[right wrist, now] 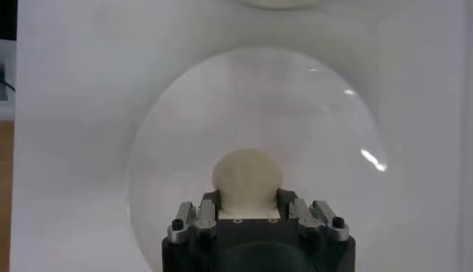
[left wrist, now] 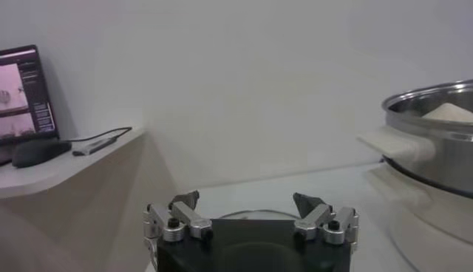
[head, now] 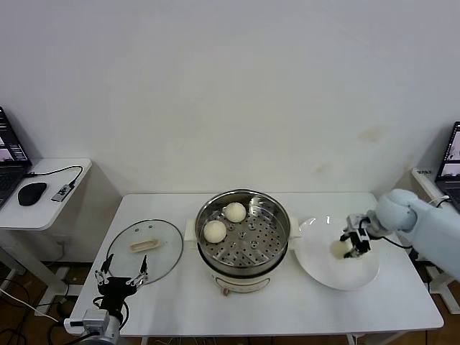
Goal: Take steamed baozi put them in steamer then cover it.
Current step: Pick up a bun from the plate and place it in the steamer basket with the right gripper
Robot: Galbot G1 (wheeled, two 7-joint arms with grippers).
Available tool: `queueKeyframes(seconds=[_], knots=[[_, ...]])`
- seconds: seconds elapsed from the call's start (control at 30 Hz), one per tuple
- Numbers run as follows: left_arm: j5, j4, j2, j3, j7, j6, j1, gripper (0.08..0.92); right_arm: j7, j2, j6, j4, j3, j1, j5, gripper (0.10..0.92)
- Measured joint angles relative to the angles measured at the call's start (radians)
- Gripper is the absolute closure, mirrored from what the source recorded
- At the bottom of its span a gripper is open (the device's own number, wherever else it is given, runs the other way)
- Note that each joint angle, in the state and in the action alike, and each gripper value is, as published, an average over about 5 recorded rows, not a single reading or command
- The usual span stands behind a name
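Two steamed baozi lie inside the steamer at the middle of the white table, toward its left-rear side. Plate lies just right of the steamer; glass cover lies flat on the table to its left. Right gripper is down over the plate, fingers closed on a third baozi. Left gripper hovers at the cover's near edge, fingers spread wide, holding nothing.
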Motion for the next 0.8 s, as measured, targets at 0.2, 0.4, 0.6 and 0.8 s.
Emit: queueKeyframes(seconds=[0.2,0.4,0.6,0.8], knots=[[-0.003,0.000,0.002,0.003,0.000,0.000,-0.002,0.177,-0.004,0.028,-0.004,0.004,-0.086,0.172,0.067,0.533],[-0.005,0.001,0.002,0.010,0.000,0.000,-0.005,0.177,0.001,0.099,-0.001,0.012,-0.179,0.345,0.137,0.533],[-0.012,0.003,0.003,0.006,-0.001,0.002,-0.011,0.177,0.019,0.211,0.016,0.030,-0.260,0.452,0.205,0.533],[-0.014,0.005,-0.004,0.001,-0.001,0.002,-0.011,0.177,0.027,0.337,0.058,0.034,-0.319,0.487,0.240,0.528]])
